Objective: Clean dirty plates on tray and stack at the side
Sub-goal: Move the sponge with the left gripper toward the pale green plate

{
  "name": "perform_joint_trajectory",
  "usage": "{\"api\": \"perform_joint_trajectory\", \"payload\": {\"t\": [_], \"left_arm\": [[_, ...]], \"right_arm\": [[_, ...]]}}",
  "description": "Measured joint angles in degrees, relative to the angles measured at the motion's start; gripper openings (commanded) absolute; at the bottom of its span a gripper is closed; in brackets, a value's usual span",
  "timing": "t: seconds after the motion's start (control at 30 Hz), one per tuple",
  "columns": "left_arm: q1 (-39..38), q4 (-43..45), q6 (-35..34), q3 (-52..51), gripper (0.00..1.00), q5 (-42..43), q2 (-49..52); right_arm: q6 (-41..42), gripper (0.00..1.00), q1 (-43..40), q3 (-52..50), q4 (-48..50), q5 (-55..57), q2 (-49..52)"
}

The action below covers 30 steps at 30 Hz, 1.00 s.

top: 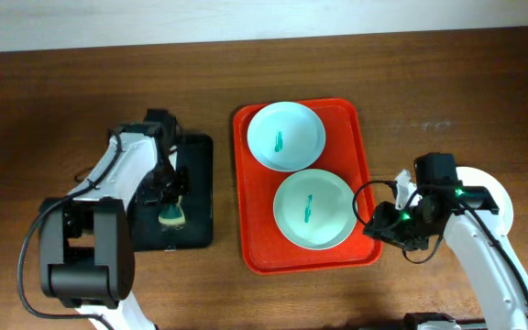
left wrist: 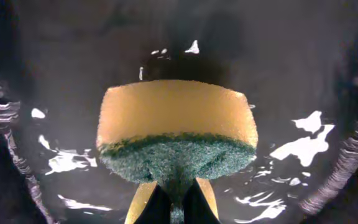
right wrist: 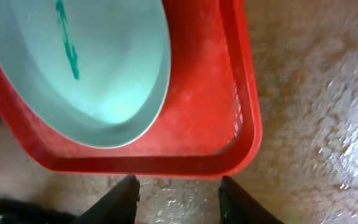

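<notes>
My left gripper (left wrist: pixel 176 202) pinches the sponge (left wrist: pixel 178 124) across its middle, but it may still twist loose when scrubbing. My right gripper (right wrist: pixel 178 194), open beside the tray (right wrist: pixel 207 118), could shove it.

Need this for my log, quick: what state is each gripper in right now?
Left gripper: shut on the sponge.
Right gripper: open, empty, at the tray corner.

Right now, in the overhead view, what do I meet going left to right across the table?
black tray, where the left end effector grips the sponge → red-orange tray → right end effector, open beside the tray's right rim
</notes>
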Motion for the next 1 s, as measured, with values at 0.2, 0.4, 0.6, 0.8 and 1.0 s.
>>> {"api": "perform_joint_trajectory", "payload": {"t": [0.2,0.4,0.6,0.8,1.0], "left_arm": [[-0.4,-5.6,0.0,8.4,0.00,0.2,-0.9],[-4.5,-3.2,0.1,8.4,0.00,0.4,-4.3],[-8.3,-1.8,0.1,8.4,0.00,0.9,-4.9],[-11.7,1.9,0.1,8.4,0.00,4.5,-4.9],[-19.7,11.3,-0.2,8.4,0.00,12.2,-4.8]], "right_arm": [[-0.1,0.37,0.0,0.0,6.7,3.2,1.0],[-3.4,0.36,3.7,0.0,12.7,2.5,7.2],[-1.6,0.18,8.7,0.0,21.0,6.8,18.3],[0.7,0.04,8.7,0.4,22.9,6.7,20.3],[1.4,0.04,8.7,0.7,22.1,6.5,20.3]]}}
